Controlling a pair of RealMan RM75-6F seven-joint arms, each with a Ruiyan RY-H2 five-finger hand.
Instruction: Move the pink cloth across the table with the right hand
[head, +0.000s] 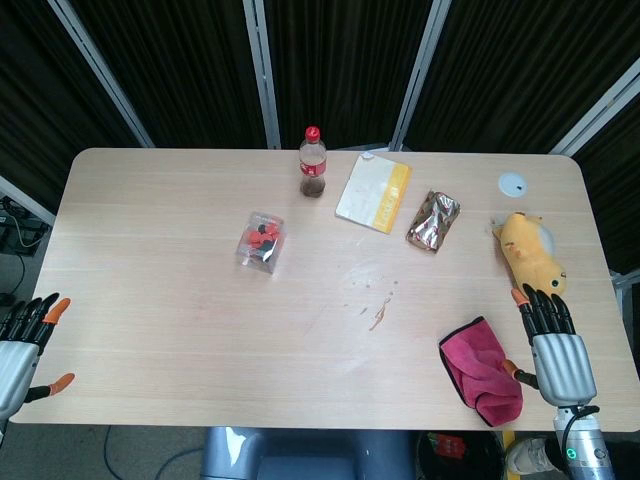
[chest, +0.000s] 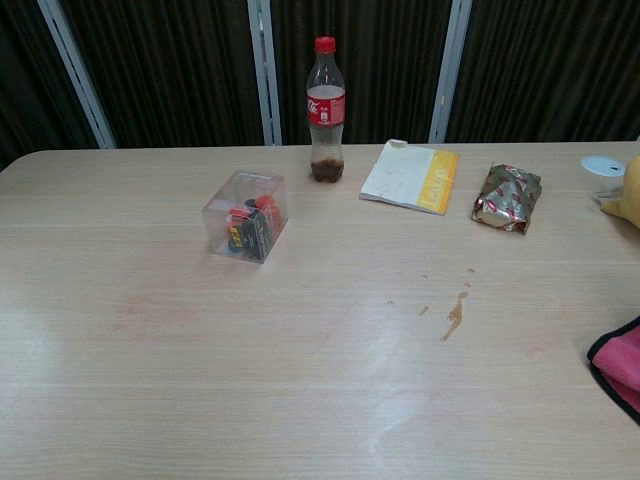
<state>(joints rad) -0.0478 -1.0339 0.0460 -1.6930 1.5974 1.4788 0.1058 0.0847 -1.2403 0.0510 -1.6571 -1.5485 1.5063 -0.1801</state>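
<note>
At the near right corner of the surface (head: 180, 340), the pink cloth (head: 480, 372) lies crumpled, its long axis running from the near edge away and to the left. The right hand (head: 555, 345) rests just beside it on the right, fingers (head: 545, 308) extended and holding nothing, thumb tip at the cloth's edge. The left hand (head: 22, 345) sits at the near left corner, also open and empty, so the right is plainly nearer. I judge a short leftward reach would meet the cloth. Beyond the right hand lies a yellow plush toy (head: 530, 252); a brown stain (head: 377, 318) marks the middle. Farther off stand a clear box (head: 260, 242), foil packet (head: 433, 221), booklet (head: 373, 193) and cola bottle (head: 313, 163).
</note>
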